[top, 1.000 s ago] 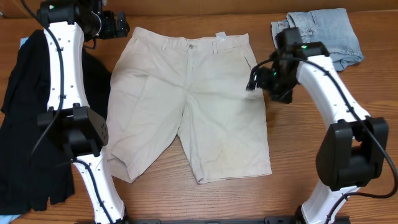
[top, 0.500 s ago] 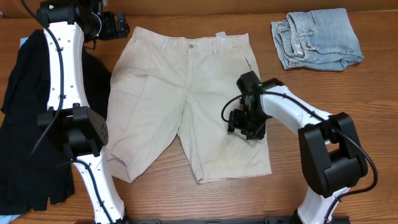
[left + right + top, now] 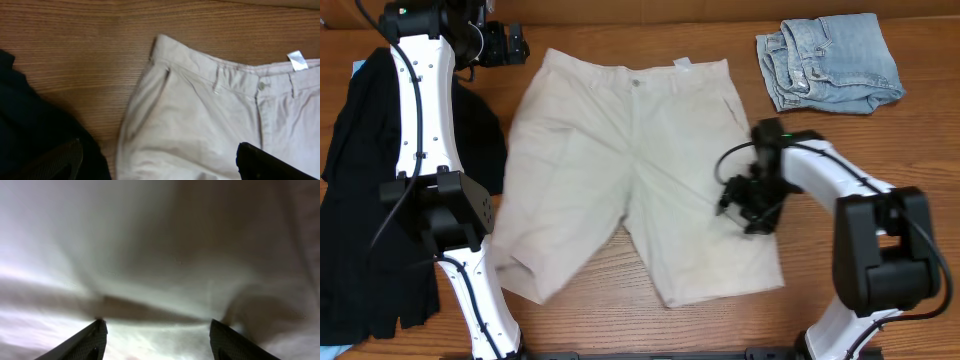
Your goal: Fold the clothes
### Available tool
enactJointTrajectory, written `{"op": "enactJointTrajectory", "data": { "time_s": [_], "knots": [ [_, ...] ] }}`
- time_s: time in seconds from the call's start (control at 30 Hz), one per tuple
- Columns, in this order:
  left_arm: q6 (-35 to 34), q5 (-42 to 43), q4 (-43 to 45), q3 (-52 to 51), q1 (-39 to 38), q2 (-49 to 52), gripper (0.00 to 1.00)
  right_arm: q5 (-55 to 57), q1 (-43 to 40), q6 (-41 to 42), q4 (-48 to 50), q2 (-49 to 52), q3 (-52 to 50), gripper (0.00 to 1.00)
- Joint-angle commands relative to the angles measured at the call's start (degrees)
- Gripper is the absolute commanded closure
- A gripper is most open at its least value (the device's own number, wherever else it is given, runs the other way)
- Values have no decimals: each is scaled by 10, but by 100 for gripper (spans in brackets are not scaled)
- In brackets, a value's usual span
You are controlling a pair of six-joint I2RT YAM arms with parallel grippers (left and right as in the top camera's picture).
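Right arm is no longer up by the denim piece point(image 3: 830, 60). It now sits low over the right leg of the shorts point(image 3: 620, 170), right gripper point(image 3: 752, 205) pressed onto the cloth near the outer seam.

The shorts have moved with it. The whole garment lies further toward the right side of the table point(image 3: 620, 325), and the right hem ends closer to the arm's base than a moment ago. It is still flat, front up, waistband at the far edge, both legs spread, no fold made.

Right wrist view: the two fingers stand apart with pale cloth filling the frame and a raised ridge running between them. It is too close and blurred to tell whether that ridge is pinched or only pushed.

Left gripper point(image 3: 510, 45) hangs by the waistband's left corner, jaws wide, holding nothing. It is just beside the black garment point(image 3: 350, 200) and clear of the shorts.

Reading: this looks like a drag to reposition or smooth the garment, not a fold. The task is barely begun. The likely risk is bunching under the right fingers.
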Motion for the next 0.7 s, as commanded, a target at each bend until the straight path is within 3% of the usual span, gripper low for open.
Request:
{"op": "enactJointTrajectory", "data": {
  "time_s": [0.0,0.43,0.67],
  "knots": [
    [15,3,0,0,-5,3,0,68,-74,-7,14,23,-30,29],
    [35,3,28,-1,-66,45,0,21,-317,-67,2,23,47,28],
    [35,3,55,-1,-105,140,0,-16,-332,-113,-87,0,149,28]
  ]
}}
